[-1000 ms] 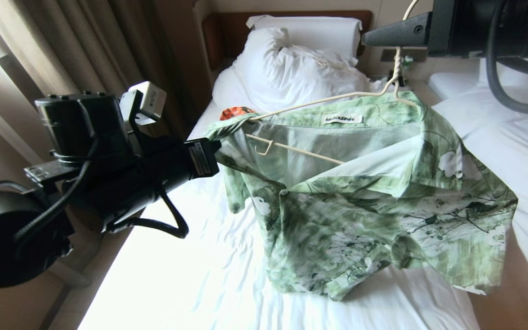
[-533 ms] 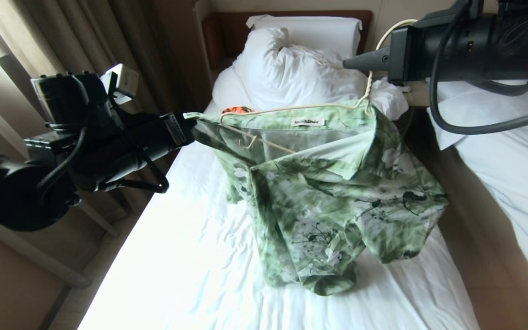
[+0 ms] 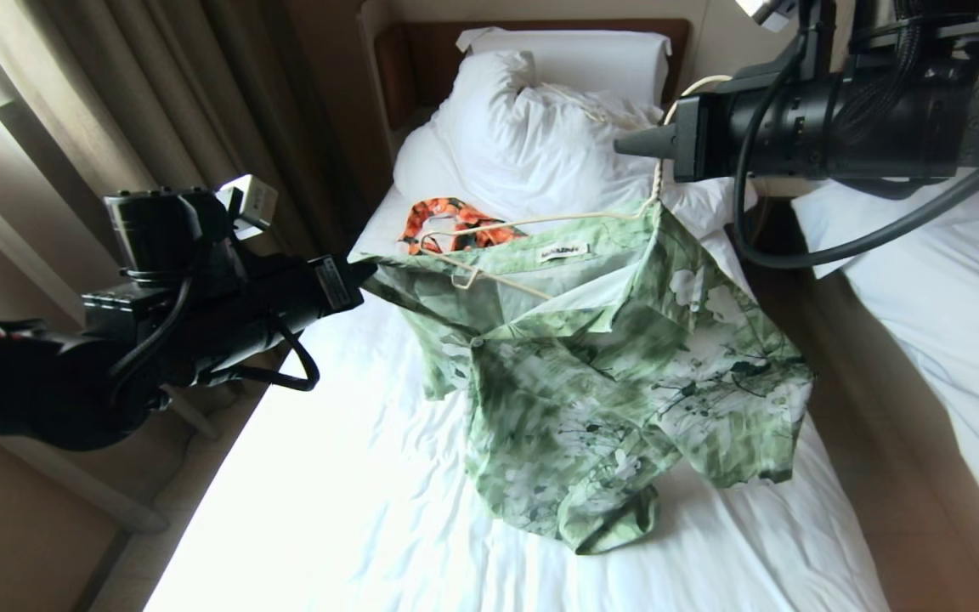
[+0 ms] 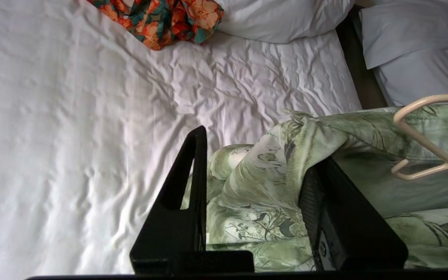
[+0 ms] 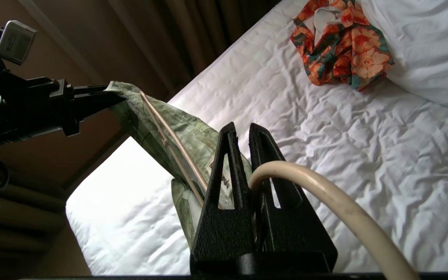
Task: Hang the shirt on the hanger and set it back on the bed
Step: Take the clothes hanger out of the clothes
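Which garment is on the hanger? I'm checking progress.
The light green shirt, draped over the cream hanger. The orange floral garment lies loose on the bed by the pillow.

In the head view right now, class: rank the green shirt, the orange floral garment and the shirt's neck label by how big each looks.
Largest to smallest:
1. Green shirt
2. Orange floral garment, partly hidden behind the shirt and farther from the camera, so its true size is unsure
3. Neck label
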`<state>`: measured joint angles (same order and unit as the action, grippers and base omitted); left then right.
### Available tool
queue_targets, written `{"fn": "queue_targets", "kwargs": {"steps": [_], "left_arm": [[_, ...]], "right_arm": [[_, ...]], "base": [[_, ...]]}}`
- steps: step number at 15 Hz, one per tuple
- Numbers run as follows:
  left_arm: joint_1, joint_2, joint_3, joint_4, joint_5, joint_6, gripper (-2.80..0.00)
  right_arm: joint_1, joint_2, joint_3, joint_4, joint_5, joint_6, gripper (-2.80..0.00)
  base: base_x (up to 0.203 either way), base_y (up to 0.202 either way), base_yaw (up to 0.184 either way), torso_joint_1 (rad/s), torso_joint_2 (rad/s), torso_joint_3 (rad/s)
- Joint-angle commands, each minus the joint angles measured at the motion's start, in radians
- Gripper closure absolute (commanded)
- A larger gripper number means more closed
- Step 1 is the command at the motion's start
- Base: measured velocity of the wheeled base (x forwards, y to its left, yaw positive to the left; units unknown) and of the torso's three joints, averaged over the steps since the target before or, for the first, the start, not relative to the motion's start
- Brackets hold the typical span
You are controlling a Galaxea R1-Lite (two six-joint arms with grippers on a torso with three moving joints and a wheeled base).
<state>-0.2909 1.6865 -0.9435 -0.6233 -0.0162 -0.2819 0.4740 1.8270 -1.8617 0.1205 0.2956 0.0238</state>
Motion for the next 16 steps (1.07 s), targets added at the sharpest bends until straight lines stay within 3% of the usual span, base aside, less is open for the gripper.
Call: {"fn": "queue_targets", "kwargs": {"steps": [1, 6, 11, 12, 13, 16], "left_arm": [[0.005, 0.003, 0.035, -0.006, -0.001, -0.003, -2.8], [0.032, -0.005, 0.168, -0.097, -0.014, -0.002, -2.8], [0.034, -0.078, 0.265, -0.089, -0.215, -0.059, -2.8], [0.036, -0.08, 0.272, -0.089, -0.219, -0.062, -2.8], [0.043, -0.081, 0.277, -0.09, -0.216, -0.062, 0.0], [0.081, -0.131, 0.322, -0.09, -0.208, -0.061, 0.0]], "right_arm": [[0.024, 0.033, 0.0, -0.001, -0.018, 0.001, 0.0], [0.06, 0.078, 0.003, -0.051, -0.063, 0.044, 0.0], [0.077, 0.085, 0.013, -0.053, -0.103, 0.05, 0.0], [0.077, 0.08, 0.022, -0.053, -0.104, 0.051, 0.0], [0.077, 0.074, 0.032, -0.055, -0.104, 0.053, 0.0], [0.077, 0.066, 0.109, -0.14, -0.105, 0.057, 0.0]], "base": [[0.0, 0.0, 0.0, 0.0, 0.0, 0.0], [0.0, 0.0, 0.0, 0.0, 0.0, 0.0], [0.0, 0.0, 0.0, 0.0, 0.0, 0.0], [0.0, 0.0, 0.0, 0.0, 0.0, 0.0], [0.0, 0.0, 0.0, 0.0, 0.0, 0.0], [0.0, 0.0, 0.0, 0.0, 0.0, 0.0]]}}
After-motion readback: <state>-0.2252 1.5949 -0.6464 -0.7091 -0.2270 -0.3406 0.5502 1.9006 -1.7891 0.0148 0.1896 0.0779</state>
